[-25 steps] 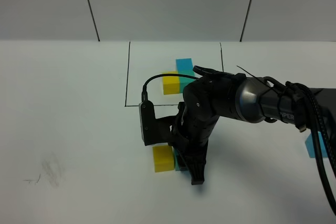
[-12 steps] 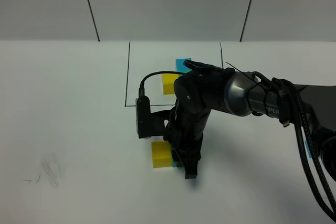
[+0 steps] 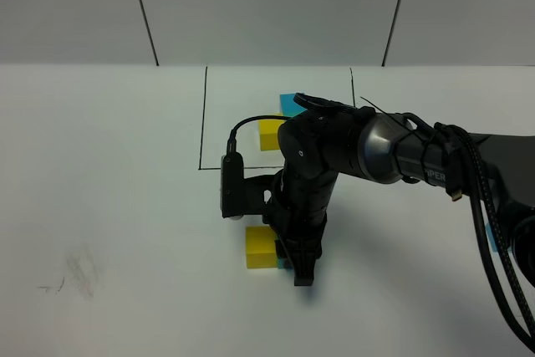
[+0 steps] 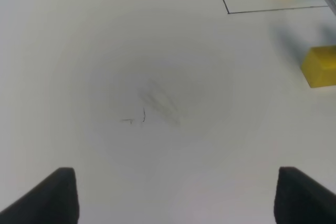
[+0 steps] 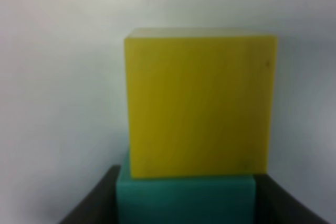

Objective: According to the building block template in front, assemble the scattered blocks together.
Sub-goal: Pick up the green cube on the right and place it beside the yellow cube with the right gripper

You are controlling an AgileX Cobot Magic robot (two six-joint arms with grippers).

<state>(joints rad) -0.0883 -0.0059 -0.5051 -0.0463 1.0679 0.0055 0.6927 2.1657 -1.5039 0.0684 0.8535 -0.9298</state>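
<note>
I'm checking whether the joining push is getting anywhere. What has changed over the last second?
The right gripper, closed on the teal cube, shifted a little to the left and toward the far side of the table. The yellow cube, pressed against the teal one, moved slightly farther back with it. Nothing was let go or newly grasped. The framed template stayed put.

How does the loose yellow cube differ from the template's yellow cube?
The loose yellow cube lies outside the black frame; the template's yellow cube lies inside it. The loose one abuts a teal cube held by the right gripper; the template's is partly hidden behind that arm. Same colour and shape.
</note>
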